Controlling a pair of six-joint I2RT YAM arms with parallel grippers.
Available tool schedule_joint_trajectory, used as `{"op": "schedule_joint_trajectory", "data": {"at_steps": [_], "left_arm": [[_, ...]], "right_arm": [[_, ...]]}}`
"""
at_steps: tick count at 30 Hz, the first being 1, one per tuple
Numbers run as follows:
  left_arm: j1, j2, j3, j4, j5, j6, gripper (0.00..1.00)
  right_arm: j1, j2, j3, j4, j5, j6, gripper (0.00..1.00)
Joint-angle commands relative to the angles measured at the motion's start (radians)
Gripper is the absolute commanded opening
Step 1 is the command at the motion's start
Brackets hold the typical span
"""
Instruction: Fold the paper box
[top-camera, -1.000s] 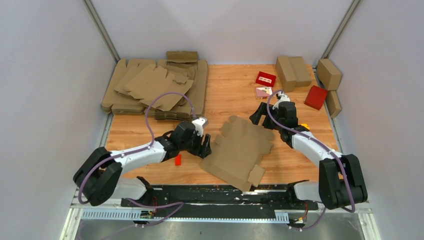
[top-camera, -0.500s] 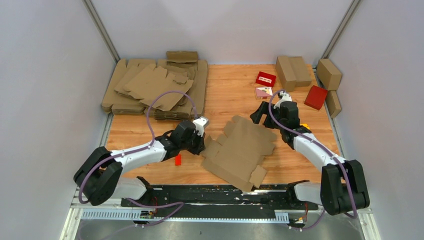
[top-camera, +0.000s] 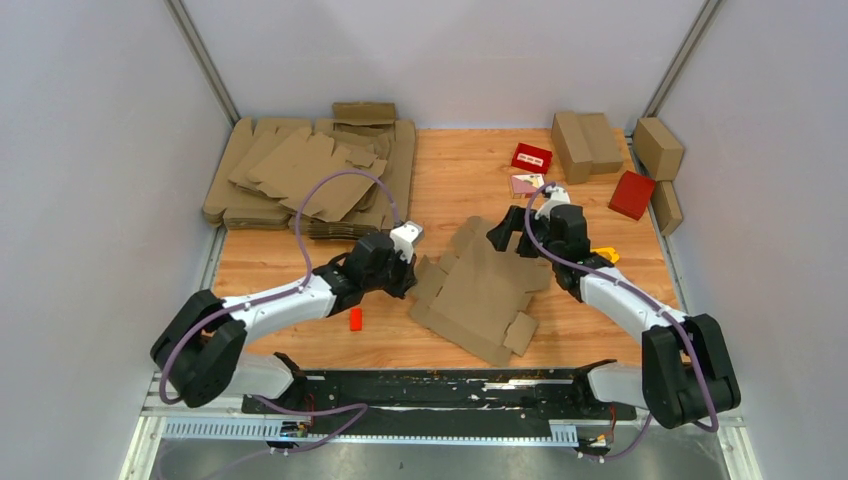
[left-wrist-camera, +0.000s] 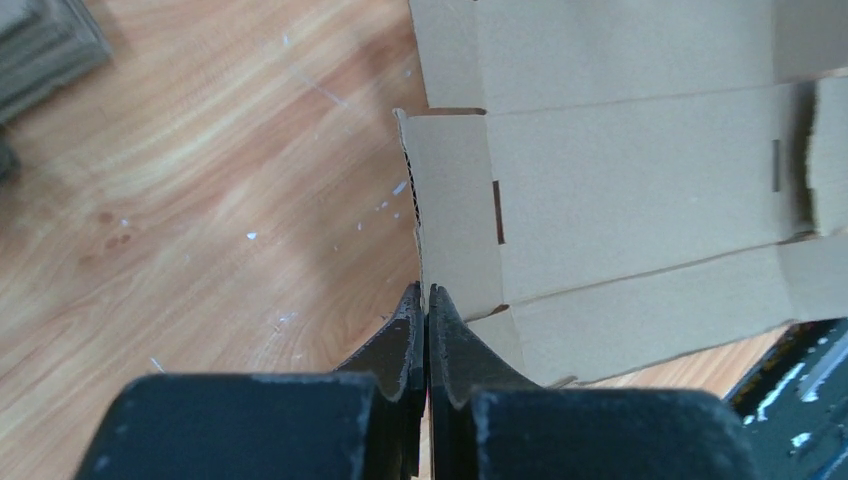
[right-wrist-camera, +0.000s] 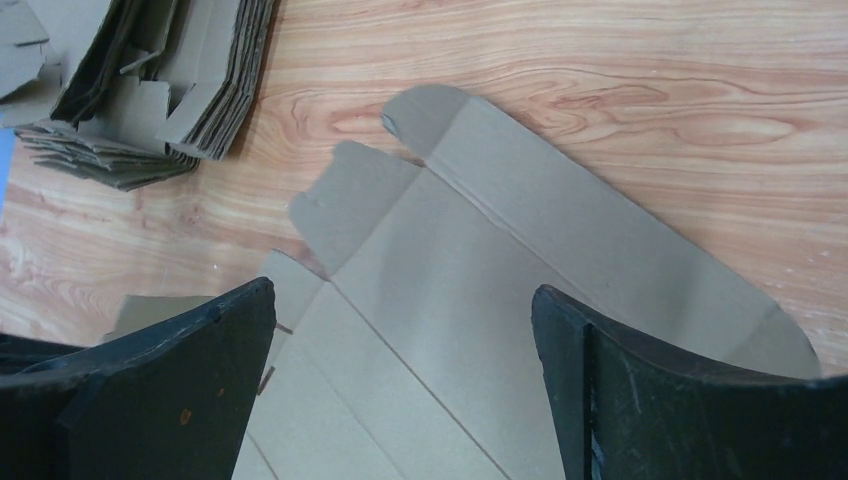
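Progress check on the fold: honestly barely started. The paper box (top-camera: 482, 295) is one flat cut-out sheet lying in the middle of the bench (top-camera: 460, 175), a bit toward the near edge. All its flaps and crease lines are spread out, and none of them is stood up that I can see. Left hand (left-wrist-camera: 427, 297) has its fingers pressed tight together right on the left edge of the sheet. From the wrist view that thin cardboard edge runs straight into the seam between them, so I read it as pinching the paper box by its left side flap. That side looks raised a touch off the wood from above, but I wouldn't swear to it. Right hand (right-wrist-camera: 402, 300) is spread wide and holds nothing. It hangs over the far right part of the sheet, above the rounded tuck flaps, and isn't touching the cardboard as far as I can tell. So what's done: the sheet sits apart from the pile and is gripped on one side. Left to do, by my guess, is pretty much everything: folding the walls up along the creases, tucking the flaps, and closing it into a carton like the finished cartons (top-camera: 585, 140) at the far right. Stack of flat blanks (top-camera: 310, 180) sits far left, well apart, and a couple of red boxes (top-camera: 531, 157) are far right, nowhere near the action.
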Motion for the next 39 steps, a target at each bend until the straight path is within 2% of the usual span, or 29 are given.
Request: {"op": "schedule_joint_trajectory", "data": {"at_steps": [1, 10, 17, 25, 31, 35, 39], "left_arm": [[-0.003, 0.071, 0.022, 0.022, 0.012, 0.041, 0.00], [-0.002, 0.077, 0.000, 0.058, 0.046, 0.041, 0.00], [-0.002, 0.052, 0.012, 0.013, -0.007, 0.051, 0.00], [-0.021, -0.061, -0.024, -0.004, -0.027, 0.069, 0.00], [-0.025, -0.096, -0.024, -0.021, -0.098, 0.078, 0.00], [-0.039, -0.090, -0.025, -0.043, -0.178, 0.087, 0.00], [-0.039, -0.041, 0.028, -0.108, -0.199, 0.110, 0.00]], "right_arm": [[0.029, 0.020, 0.009, 0.061, -0.017, -0.030, 1.00], [0.038, 0.003, 0.003, 0.059, -0.008, -0.027, 1.00], [0.040, -0.002, 0.003, 0.048, 0.020, -0.030, 1.00], [0.044, -0.008, 0.009, 0.050, 0.024, -0.079, 1.00], [0.044, 0.027, 0.029, 0.030, 0.031, -0.072, 1.00], [0.045, 0.027, 0.030, 0.023, 0.013, -0.065, 1.00], [0.058, 0.049, 0.045, 0.056, -0.118, -0.089, 0.99]]}}
